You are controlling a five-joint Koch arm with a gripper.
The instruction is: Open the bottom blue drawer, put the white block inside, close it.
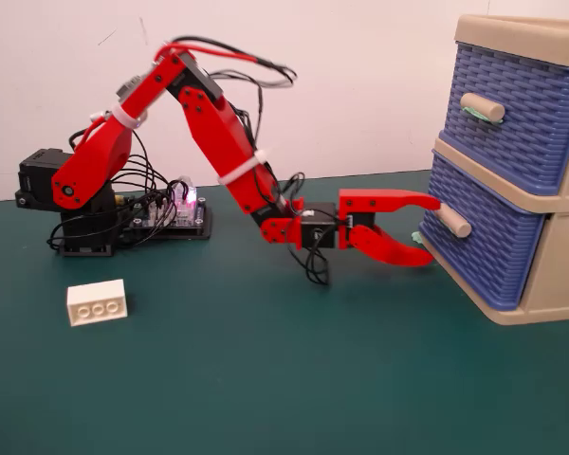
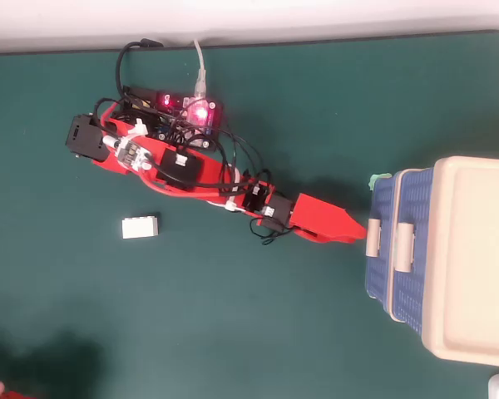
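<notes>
Fixed view, near to far | white block (image 1: 97, 301) lies loose on green surface (image 1: 266, 379), well apart from cabinet | pincer (image 1: 431, 228) gapes empty just short of handle (image 1: 452, 220) of bottom blue drawer (image 1: 481, 237) | drawer looks shut; pull, loading, closing remain

Open mat (image 1: 294, 379) separates white block (image 1: 97, 302) from cabinet (image 1: 559, 275).

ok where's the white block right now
The white block lies on the green mat at the left of the fixed view, in front of the arm's base and far from the bottom blue drawer.
</notes>
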